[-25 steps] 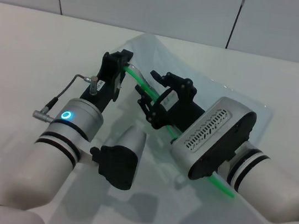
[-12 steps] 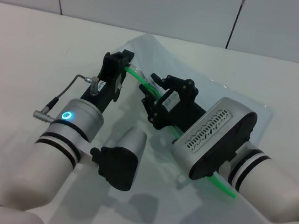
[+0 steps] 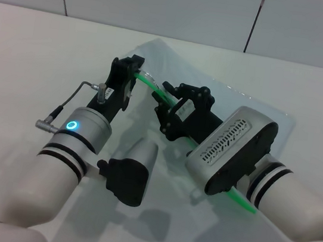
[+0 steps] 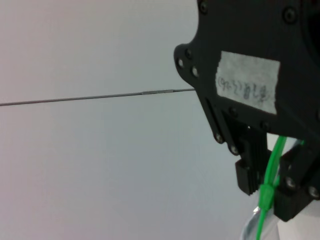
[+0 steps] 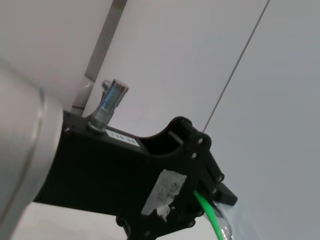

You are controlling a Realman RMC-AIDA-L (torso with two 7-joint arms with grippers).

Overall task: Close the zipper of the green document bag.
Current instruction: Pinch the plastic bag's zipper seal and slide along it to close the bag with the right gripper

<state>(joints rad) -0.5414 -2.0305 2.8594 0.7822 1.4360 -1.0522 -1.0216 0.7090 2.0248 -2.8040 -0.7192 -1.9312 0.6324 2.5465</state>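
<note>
Left claw [image 3: 134,69], black, fingers closed on the far end of the zipper [image 3: 149,84]; the left wrist view shows the green strip between the right claw's two fingers, with a small green tab just below them. Right claw [image 3: 165,100], also black, sits on the same green strip a little nearer the robot, just beside the left claw; its linkage straddles the strip, but whether its fingers are clamped on the slider cannot be told. The zipper is a thin, bright green plastic line that runs diagonally from the left claw, passes under the right claw and wrist housing, and reappears as a short green length near the robot's right forearm. It edges the green document bag [image 3: 254,104], a large flat pouch of translucent, pale bluish-white plastic, faintly glossy and lightly creased, lying on the white worktop [image 3: 26,54] with its far corner towards the tiled wall [image 3: 165,7]. In the right wrist view the left claw appears with the green strip and a fold of clear plastic emerging from its fingers.
</note>
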